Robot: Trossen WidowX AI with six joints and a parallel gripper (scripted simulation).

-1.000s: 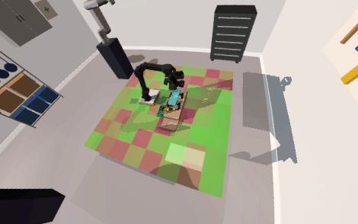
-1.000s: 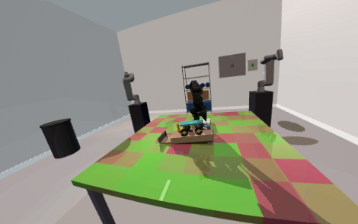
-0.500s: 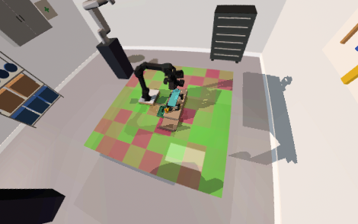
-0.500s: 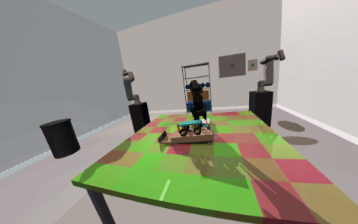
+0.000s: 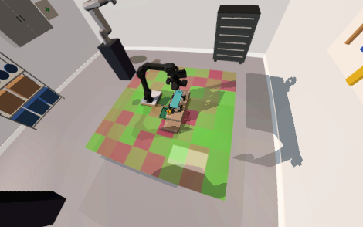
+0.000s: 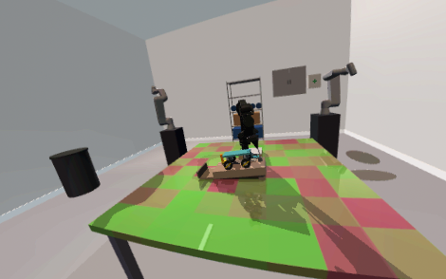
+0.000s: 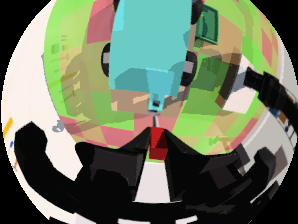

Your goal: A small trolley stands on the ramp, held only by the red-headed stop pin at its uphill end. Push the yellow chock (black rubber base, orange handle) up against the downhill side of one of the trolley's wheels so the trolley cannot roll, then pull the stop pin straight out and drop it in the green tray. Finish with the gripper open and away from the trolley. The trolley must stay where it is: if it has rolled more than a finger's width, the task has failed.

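Observation:
My gripper (image 5: pixel 180 86) (image 7: pixel 156 131) is shut on the red head of the stop pin (image 7: pixel 158 136), just beyond the uphill end of the trolley. The pin's thin grey shaft points at the trolley's end bracket; whether its tip is inside cannot be told. The turquoise trolley (image 5: pixel 176 99) (image 6: pixel 236 154) (image 7: pixel 150 40) stands on the brown ramp (image 5: pixel 171 126) (image 6: pixel 239 175) (image 7: pixel 129 102). The chock's orange handle (image 5: pixel 169 111) shows at the trolley's downhill end, beside a wheel; its contact with the wheel is too small to tell. The green tray (image 5: pixel 161 115) (image 7: pixel 217 24) lies beside the ramp.
The ramp rests on a green and red checkered table (image 5: pixel 144 157) (image 6: pixel 171 213). The arm's pale base (image 5: pixel 155 96) (image 7: pixel 237 103) stands beside the ramp, on the same side as the tray. Two other grey arms on dark pedestals stand beyond the table.

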